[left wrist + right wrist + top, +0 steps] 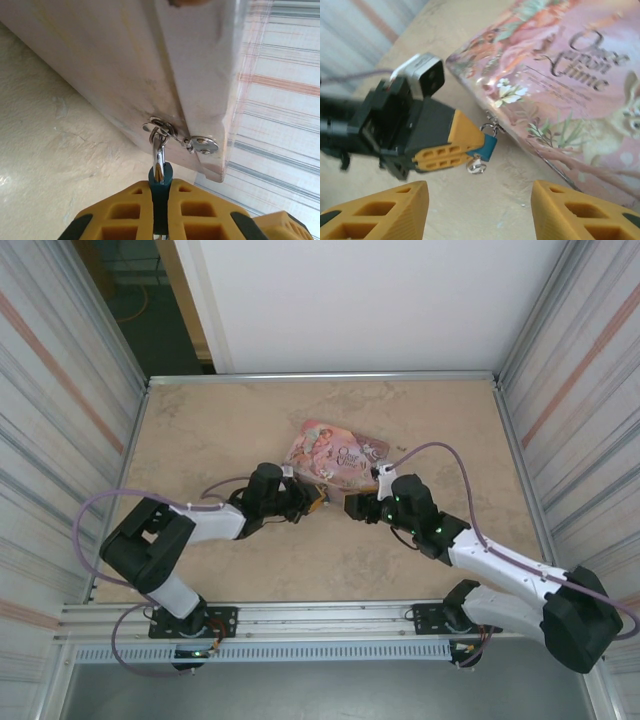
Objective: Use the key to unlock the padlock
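Probably a lab: panel-walled enclosure (pixel 585 360)

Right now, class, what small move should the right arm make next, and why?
Probably ease the open right fingers forward to the small silvery piece hanging below the padlock, possibly the key. The left fingers clamp the blue body, its shackle through the hasp of the pink tin, and the right fingers stand apart, short of it.
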`<state>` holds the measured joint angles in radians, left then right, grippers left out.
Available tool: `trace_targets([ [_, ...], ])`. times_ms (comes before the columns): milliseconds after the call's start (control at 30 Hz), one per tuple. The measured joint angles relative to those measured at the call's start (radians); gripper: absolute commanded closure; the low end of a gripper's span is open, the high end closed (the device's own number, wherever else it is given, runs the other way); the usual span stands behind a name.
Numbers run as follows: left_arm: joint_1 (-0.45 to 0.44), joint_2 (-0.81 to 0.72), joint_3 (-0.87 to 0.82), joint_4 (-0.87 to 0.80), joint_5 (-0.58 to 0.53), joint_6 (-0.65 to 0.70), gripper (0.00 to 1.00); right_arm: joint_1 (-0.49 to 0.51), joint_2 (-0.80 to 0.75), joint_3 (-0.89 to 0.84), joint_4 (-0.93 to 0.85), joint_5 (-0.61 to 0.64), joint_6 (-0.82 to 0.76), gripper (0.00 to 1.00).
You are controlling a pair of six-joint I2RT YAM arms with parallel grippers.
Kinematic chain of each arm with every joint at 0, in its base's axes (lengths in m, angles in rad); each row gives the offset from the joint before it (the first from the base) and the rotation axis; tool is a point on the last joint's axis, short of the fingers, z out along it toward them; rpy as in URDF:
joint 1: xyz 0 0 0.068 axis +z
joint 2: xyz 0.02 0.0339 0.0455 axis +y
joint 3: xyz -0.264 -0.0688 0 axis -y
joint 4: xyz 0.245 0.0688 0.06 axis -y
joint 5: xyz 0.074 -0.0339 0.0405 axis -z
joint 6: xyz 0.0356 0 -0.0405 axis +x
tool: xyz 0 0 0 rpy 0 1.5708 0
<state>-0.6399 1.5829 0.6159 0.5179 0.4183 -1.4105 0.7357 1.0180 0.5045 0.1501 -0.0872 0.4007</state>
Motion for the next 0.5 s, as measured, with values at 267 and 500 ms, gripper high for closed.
trace_targets([
  [267,0.0,-0.046,0.017,-0.097,0.001,0.001,1.0,0.15,-0.031,-0.006,-0.051,0.105,-0.459,0.39],
  [500,0.0,-0.064,0.026,-0.129,0.004,0.003,1.0,0.236,0.065,-0.006,-0.06,0.281,-0.791,0.39],
])
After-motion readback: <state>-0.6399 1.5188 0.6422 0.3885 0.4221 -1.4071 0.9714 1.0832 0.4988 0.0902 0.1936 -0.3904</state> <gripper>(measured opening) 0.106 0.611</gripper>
